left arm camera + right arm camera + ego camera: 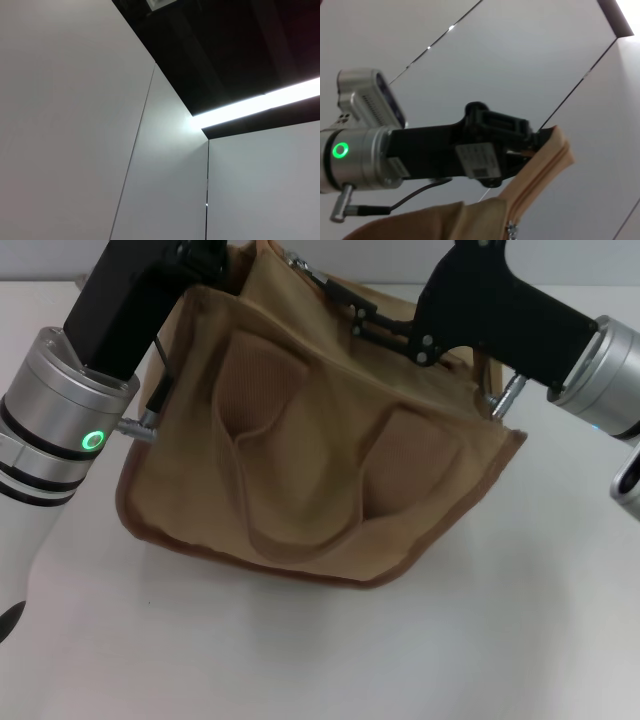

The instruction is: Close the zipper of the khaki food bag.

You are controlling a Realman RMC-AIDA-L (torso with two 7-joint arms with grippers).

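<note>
Right gripper (345,302) reaches in from the right over the top edge of the khaki food bag (320,450), its black linkage at the zipper (540,172) line; its fingers are spread. Left gripper (532,142) sits at the bag's far left top corner, pinched on a raised end of the tan zipper tape. A small silver pull (510,230) shows lower on that tape. Bag rests on the white table (300,660), handles draped down its front.
</note>
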